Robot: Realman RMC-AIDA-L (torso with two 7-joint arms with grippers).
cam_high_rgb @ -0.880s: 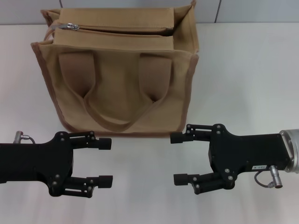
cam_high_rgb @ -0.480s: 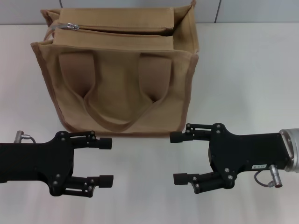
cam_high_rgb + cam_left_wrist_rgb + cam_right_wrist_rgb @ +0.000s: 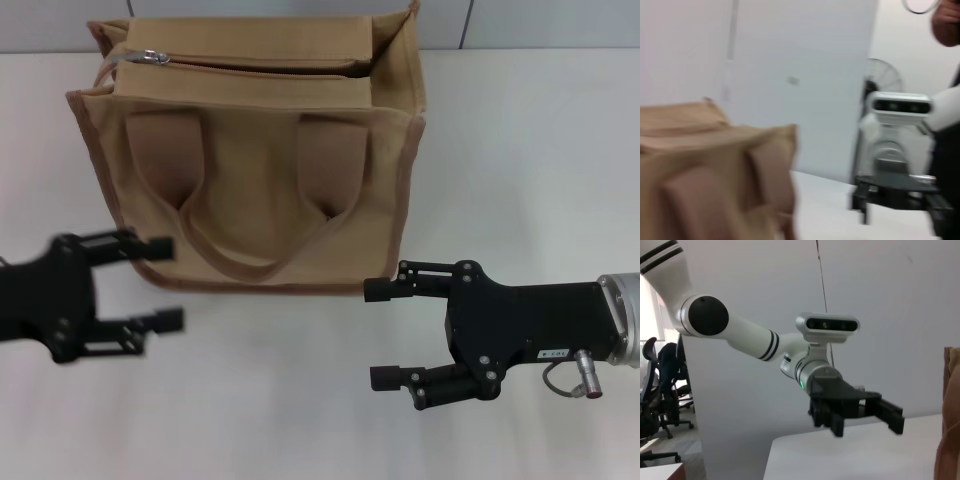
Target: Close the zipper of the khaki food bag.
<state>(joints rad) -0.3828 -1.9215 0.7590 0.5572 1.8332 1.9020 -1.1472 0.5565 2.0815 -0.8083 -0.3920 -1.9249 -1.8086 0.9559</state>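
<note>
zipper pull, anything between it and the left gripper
Nothing visible. The pull lies exposed on top of the bag, at its left end. The left gripper, open, is low by the bag's front left corner, so it must rise past the front wall.

One khaki food bag (image 3: 255,160) stood left of centre on the table (image 3: 530,170). It carried one zipper (image 3: 250,64) with one silver pull tab (image 3: 152,56), and one looped strap handle (image 3: 245,205) showed on its near face. Two grippers were there: the left gripper (image 3: 165,283) and the right gripper (image 3: 380,334).
</note>
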